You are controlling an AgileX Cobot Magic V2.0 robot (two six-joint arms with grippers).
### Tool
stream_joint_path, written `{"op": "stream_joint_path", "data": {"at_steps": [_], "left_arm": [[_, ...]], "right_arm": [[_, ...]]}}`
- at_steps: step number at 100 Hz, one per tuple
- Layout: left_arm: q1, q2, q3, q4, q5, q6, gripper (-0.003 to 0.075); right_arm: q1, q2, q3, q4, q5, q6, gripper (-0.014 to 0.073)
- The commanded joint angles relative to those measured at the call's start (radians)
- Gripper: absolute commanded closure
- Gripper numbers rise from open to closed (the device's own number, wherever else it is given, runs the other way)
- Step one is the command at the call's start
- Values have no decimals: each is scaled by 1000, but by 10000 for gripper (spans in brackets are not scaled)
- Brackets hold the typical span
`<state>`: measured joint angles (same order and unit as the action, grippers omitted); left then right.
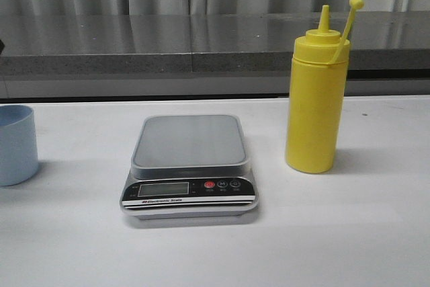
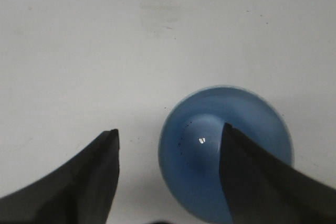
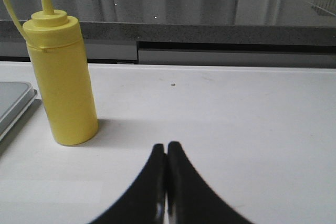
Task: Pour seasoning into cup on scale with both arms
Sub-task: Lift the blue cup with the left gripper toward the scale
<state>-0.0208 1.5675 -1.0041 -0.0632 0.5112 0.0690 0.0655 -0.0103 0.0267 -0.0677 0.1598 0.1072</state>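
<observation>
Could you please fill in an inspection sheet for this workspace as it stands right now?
Surface: white table, a few faint marks, no spills seen.
Scale: scale at centre, platform bare, display unreadable.
Cup: light blue cup upright on the table at the far left, not on the scale; looks empty in the left wrist view.
Seasoning: yellow bottle upright to the right of the scale, cap off the nozzle and hanging on its tether.
Clutter: nothing seen.
Grippers: left gripper open above the cup, one finger over its mouth; right gripper shut, empty, apart from the bottle.
Cables: nothing seen.
Surroundings: grey counter and curtain behind the table.
</observation>
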Motion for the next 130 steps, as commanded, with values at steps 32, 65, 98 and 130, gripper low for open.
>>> {"op": "stream_joint_path", "data": {"at_steps": [32,65,98,130], "left_arm": [[1,67,-35,-10,-44,-14,313],[1,67,-35,-10,-48,-14,617],[-3,54,-37,-22,-41,-14,740],[-5,3,-258,-113,233,-14,740]], "right_arm": [[-6,-21,-20,-3,-83,-8,661],[-6,-21,-20,-3,-83,-8,661],[-6,-21,-20,-3,-83,-8,661],[-6,-21,-20,-3,-83,-8,661]]}}
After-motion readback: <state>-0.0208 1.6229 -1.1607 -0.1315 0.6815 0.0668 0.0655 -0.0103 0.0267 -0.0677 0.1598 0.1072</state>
